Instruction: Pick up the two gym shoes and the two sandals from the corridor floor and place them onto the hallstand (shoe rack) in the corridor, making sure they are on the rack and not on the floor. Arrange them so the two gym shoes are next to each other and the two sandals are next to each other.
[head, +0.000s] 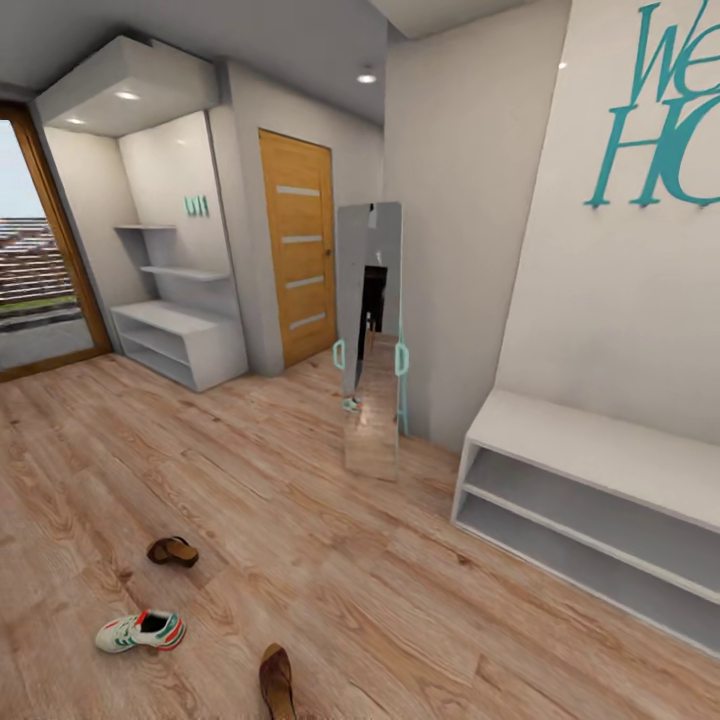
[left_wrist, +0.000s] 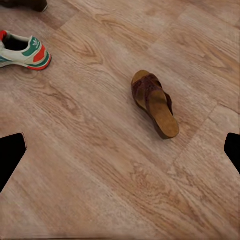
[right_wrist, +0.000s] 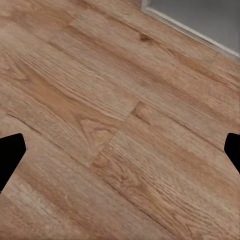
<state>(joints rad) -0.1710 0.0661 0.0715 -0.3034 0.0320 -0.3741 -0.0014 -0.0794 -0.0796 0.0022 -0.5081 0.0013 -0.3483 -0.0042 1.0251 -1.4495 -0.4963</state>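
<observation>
One white gym shoe (head: 141, 631) with green stripes and a red-orange heel lies on the wood-plank corridor floor (head: 300, 520) at the near left. A brown sandal (head: 173, 551) lies just beyond it, and a second sandal (head: 278, 682) lies at the bottom edge. The hallstand (head: 180, 345), a white bench with floating shelves above, stands far off at the back left. In the left wrist view the sandal (left_wrist: 155, 103) lies on the floor below my open left gripper (left_wrist: 120, 152), and the gym shoe (left_wrist: 22, 51) lies off to one side. My right gripper (right_wrist: 120, 150) is open over bare planks.
A second low white bench (head: 600, 500) with two open shelves stands against the right wall, and its base edge (right_wrist: 200, 20) appears in the right wrist view. A teal-handled mirror (head: 372, 340) leans at the wall corner. A wooden door (head: 297, 250) and a glass door (head: 40, 280) are at the back.
</observation>
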